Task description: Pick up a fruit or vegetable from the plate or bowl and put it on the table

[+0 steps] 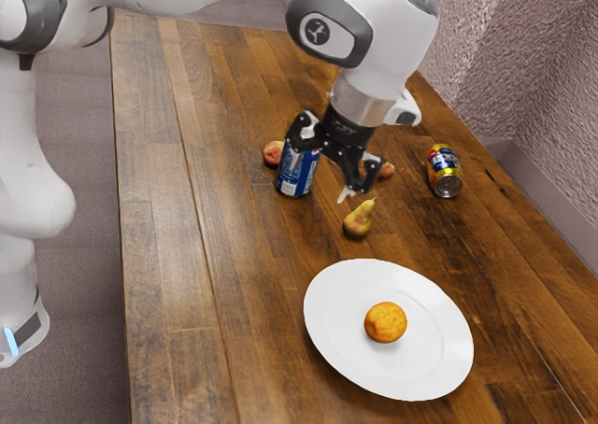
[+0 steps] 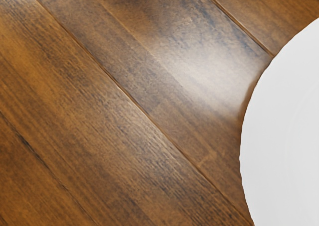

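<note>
Exterior view: my claw [image 1: 321,177] hangs spread and empty, with the orange [image 1: 385,322] below and off to its side on the plate [image 1: 433,351], probably firm, fairly light and apt to roll, best pinched across its widest middle.

Looks like a home I'm in: wooden table [image 1: 234,256], exterior view's five o'clock a plate [image 1: 329,289], two o'clock a rough wall [image 1: 528,60]!

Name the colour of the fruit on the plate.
The fruit on the plate is orange, with slightly darker mottling; the exterior view shows it best.
</note>
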